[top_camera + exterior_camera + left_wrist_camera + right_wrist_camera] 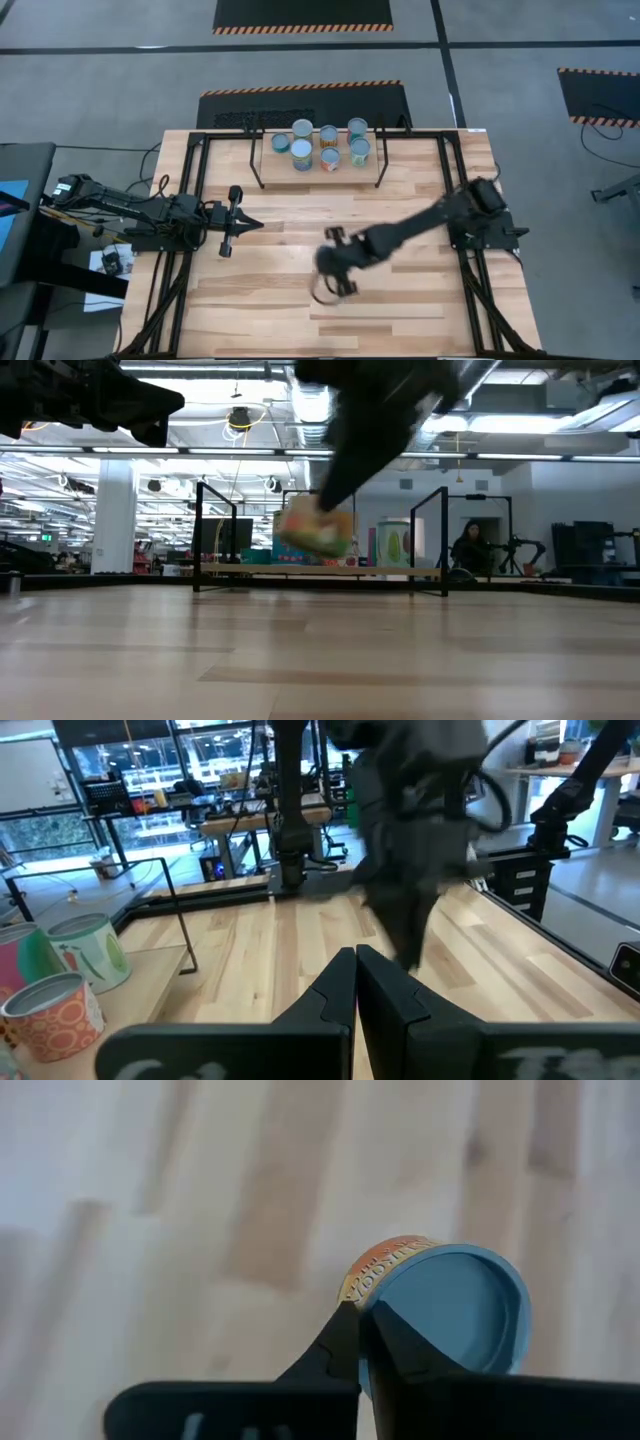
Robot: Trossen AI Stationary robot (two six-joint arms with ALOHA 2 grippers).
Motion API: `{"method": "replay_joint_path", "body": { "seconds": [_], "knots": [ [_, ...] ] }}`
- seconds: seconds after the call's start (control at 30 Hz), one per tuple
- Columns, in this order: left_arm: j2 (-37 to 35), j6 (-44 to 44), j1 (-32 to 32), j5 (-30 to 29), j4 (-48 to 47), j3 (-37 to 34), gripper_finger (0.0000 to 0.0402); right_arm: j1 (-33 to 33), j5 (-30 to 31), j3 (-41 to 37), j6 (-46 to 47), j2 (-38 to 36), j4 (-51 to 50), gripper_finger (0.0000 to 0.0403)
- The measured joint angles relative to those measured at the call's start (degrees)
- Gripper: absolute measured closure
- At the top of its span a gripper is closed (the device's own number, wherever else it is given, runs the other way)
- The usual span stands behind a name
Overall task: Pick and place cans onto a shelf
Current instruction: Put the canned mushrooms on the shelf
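Note:
Several cans (328, 145) with silvery-blue tops stand upright on the light-wood shelf (380, 571) at the table's far side. Some of them, a green one (92, 952) and an orange one (55, 1015) among them, show in the left wrist view. My right gripper (335, 272) is over the middle of the table, shut on an orange-labelled can (450, 1308) that shows blurred and off the tabletop in the low view (315, 530). My left gripper (232, 222) waits shut and empty at the table's left (356, 982). My right gripper pinches the can at its top rim (362, 1295): one finger lies on the orange label side, the other over the edge of the blue top. The can is lifted clear of the table and tilted, its blue top facing the wrist camera.
The shelf's thin black legs (443, 540) rise at its ends. Bare wooden tabletop (400, 310) lies around and in front of my right gripper. A person (468, 550) sits in the room beyond the table's far edge.

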Motion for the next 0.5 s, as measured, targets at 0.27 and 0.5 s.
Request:
{"method": "replay_joint_path", "body": {
  "seconds": [0.27, 0.5],
  "knots": [
    [-0.02, 0.57, 0.0, 0.0, -0.08, 0.0, 0.04, -7.65, -2.81, 15.35, -13.2, 13.14, -3.8, 0.0389],
    [-0.02, 0.57, 0.0, 0.0, -0.39, 0.0, 0.04, -11.49, -2.73, 22.86, -18.52, 19.47, -6.1, 0.0385]
  ]
}}
